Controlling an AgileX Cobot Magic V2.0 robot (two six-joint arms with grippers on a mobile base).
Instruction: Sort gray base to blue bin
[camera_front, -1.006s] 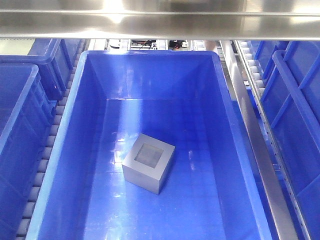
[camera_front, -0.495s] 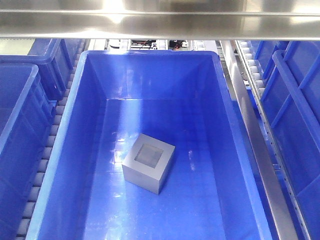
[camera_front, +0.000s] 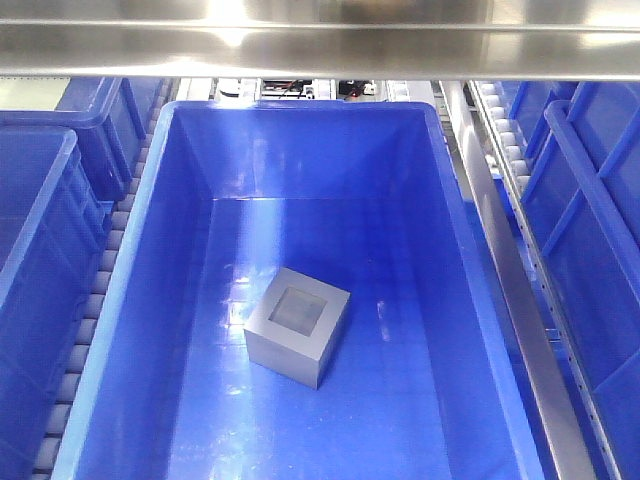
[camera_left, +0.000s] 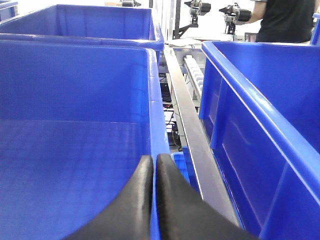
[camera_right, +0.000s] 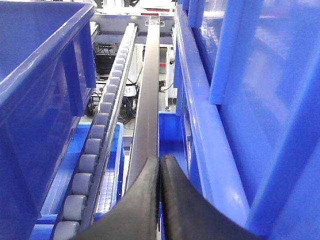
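The gray base (camera_front: 298, 326) lies on the floor of the big blue bin (camera_front: 160, 220) in the front view, its square recessed window facing up. Neither gripper shows in that view. In the left wrist view my left gripper (camera_left: 154, 161) is shut and empty, above the rim between two blue crates. In the right wrist view my right gripper (camera_right: 160, 161) is shut and empty, over a metal rail (camera_right: 148, 90) beside a roller track. The gray base does not show in either wrist view.
Other blue crates stand to the left (camera_front: 40, 210) and right (camera_front: 590, 200) of the bin. Roller tracks (camera_front: 95, 290) and metal rails (camera_front: 515, 290) run between them. A steel beam (camera_front: 320, 40) crosses the top. A person in black (camera_left: 282, 20) stands far back.
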